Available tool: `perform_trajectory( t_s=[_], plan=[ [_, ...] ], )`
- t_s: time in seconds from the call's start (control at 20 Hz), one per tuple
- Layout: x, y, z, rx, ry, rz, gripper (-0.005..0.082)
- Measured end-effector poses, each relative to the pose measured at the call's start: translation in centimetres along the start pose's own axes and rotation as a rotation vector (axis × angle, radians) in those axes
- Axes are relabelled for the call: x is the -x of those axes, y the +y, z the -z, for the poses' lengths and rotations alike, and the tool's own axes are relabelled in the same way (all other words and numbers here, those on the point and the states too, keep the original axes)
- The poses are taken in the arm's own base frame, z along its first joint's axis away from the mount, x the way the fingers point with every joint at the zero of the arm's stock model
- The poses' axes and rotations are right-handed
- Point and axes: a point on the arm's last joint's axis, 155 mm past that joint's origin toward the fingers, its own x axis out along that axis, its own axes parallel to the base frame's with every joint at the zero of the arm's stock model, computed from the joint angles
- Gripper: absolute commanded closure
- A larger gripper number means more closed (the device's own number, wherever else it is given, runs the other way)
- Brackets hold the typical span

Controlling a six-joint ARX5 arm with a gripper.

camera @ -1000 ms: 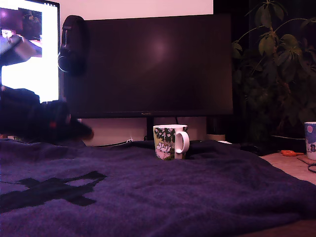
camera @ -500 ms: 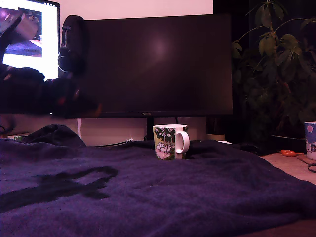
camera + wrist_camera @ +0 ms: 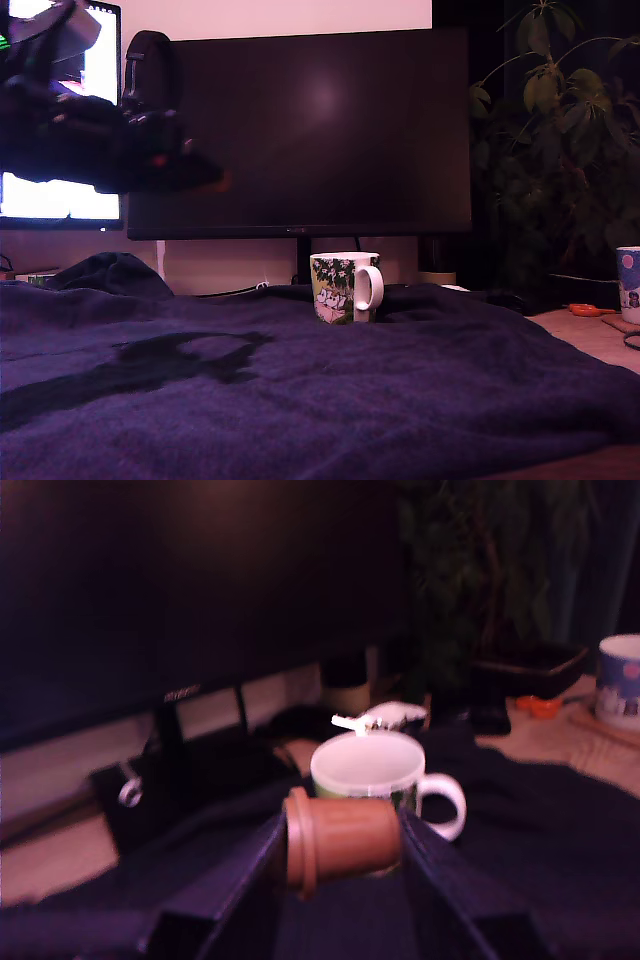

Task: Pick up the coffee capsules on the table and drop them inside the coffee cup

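- While the copper-brown capsule (image 3: 343,839) lies on its side between the two dark fingers (image 3: 238,880), we read the gripper (image 3: 340,865) as clamped on it, flat rim toward one finger, tapered end toward the other.
- In the wrist view the coffee cup (image 3: 378,775) sits just past the capsule, mouth up, handle pointing toward the pale blue-and-white cup (image 3: 620,678).
- We see no second capsule in either view.
- Exterior view: gripper (image 3: 205,178) is blurred, held high on the exterior view's left, well above the blanket-covered table (image 3: 400,400) (its shadow falls on the fabric below).
- Cup (image 3: 345,286) stands upright near mid-table, handle to the exterior view's right, well apart from the gripper.
- Behind: a dark monitor (image 3: 300,130); a potted plant (image 3: 560,120) at the exterior view's right.
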Motion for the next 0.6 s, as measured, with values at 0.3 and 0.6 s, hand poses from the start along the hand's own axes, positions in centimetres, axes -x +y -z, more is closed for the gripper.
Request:
perform_trajectory(
  t_s=[0.3,0.6],
  plan=[
    [-3.0,0.0,-0.2,0.003,0.009,0.041,0.0589],
    [-6.1,0.1,-0.1,0.011,0.034,0.081,0.0589]
  ],
)
